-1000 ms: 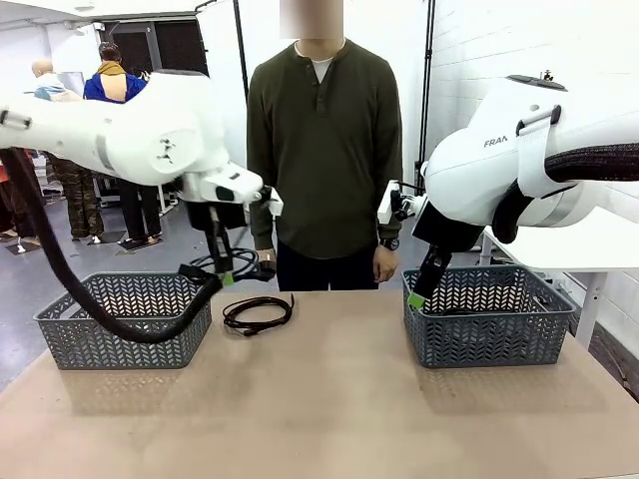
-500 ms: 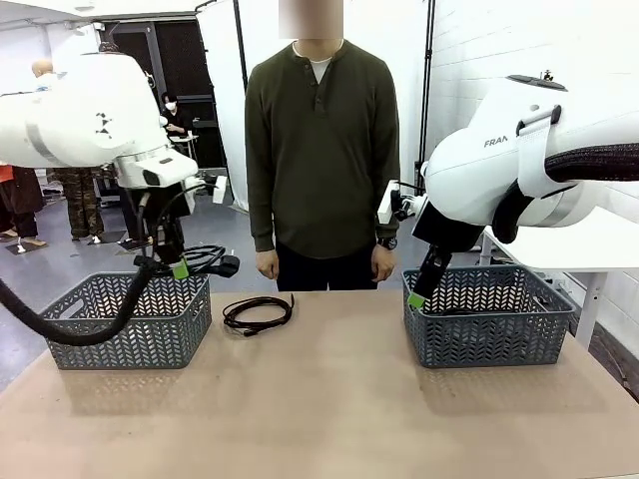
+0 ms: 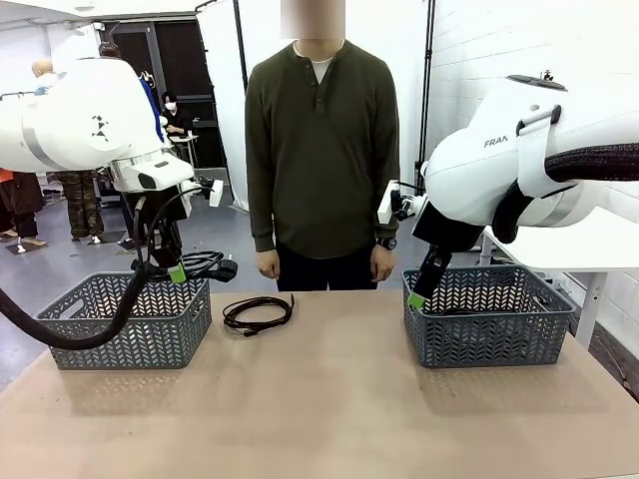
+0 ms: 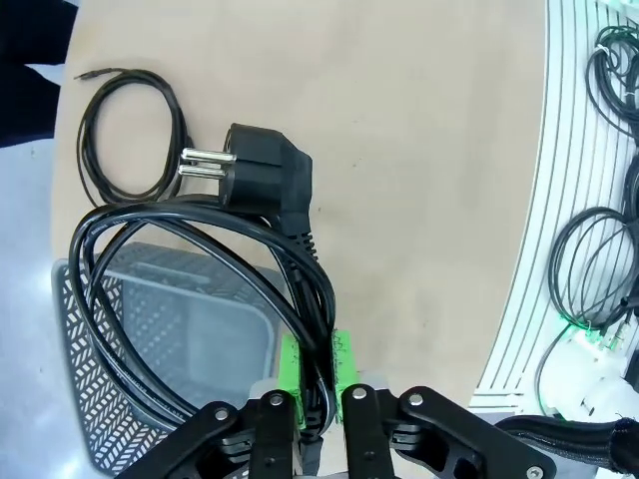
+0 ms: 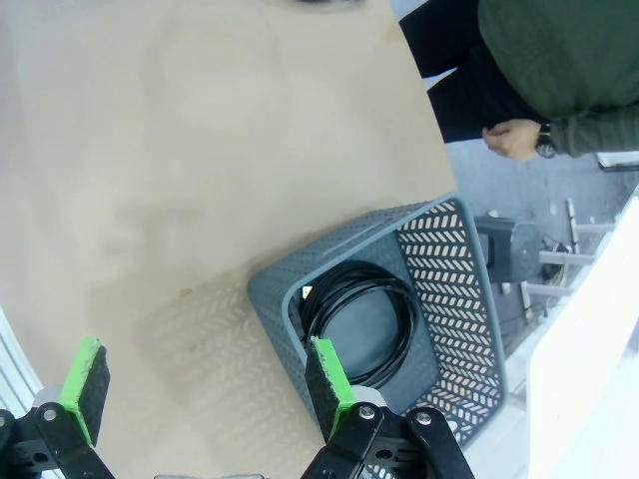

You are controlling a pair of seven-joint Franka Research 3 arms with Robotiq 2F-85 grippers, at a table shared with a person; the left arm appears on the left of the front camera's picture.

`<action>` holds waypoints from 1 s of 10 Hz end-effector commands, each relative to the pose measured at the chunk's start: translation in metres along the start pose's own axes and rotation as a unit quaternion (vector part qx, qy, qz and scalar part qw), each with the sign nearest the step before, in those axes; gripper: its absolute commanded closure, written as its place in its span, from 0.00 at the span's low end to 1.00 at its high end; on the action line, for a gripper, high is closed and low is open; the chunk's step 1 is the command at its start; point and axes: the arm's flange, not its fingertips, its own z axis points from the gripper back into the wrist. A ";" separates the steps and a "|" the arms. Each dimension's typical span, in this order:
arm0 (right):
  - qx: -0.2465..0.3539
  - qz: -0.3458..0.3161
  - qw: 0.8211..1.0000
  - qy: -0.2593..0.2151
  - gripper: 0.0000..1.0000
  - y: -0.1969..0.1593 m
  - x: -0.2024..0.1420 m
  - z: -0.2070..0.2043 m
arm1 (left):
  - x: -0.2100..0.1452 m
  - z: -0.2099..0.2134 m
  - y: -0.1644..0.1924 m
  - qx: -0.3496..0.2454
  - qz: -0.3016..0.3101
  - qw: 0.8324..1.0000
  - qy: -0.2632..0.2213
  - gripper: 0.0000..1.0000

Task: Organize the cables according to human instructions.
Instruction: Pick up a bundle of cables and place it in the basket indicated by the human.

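**Left arm holds a cord over the left basket; right arm waits open over the right one**

The left gripper [image 3: 178,271] is clamped tight on a looped black power cord [image 3: 205,263], its green pads squeezing the bunched strands with almost no gap between them. The bundle hangs in the air above the far right corner of the left basket [image 3: 130,324], a grey lattice bin at the left side of the table [image 3: 329,409]. In the left wrist view part of the loop lies over the basket, while the chunky plug [image 4: 265,170] (two bare pins pointing left) sticks out past the rim, over the tabletop.

A second, thinner cable [image 3: 240,321] lies coiled flat on the table just right of that basket, in front of the person [image 3: 321,150], who stands at the far edge with both arms down at their sides.

The right gripper [image 3: 417,297] hangs with its jaws spread wide and nothing between them, above the near left corner of the right basket [image 3: 489,339]. The right wrist view shows a coiled cord [image 5: 319,304] resting on that basket's floor
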 end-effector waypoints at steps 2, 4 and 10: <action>-0.003 0.000 1.000 0.004 0.00 0.001 -0.001 -0.001 | 0.001 0.005 0.002 0.008 -0.001 1.000 0.002 1.00; -0.003 0.000 1.000 0.004 0.00 0.001 -0.001 -0.001 | 0.001 0.000 0.000 0.000 -0.001 1.000 0.000 1.00; -0.003 0.000 1.000 0.004 0.00 0.001 -0.001 -0.001 | -0.085 0.005 0.022 0.011 -0.056 0.998 -0.005 1.00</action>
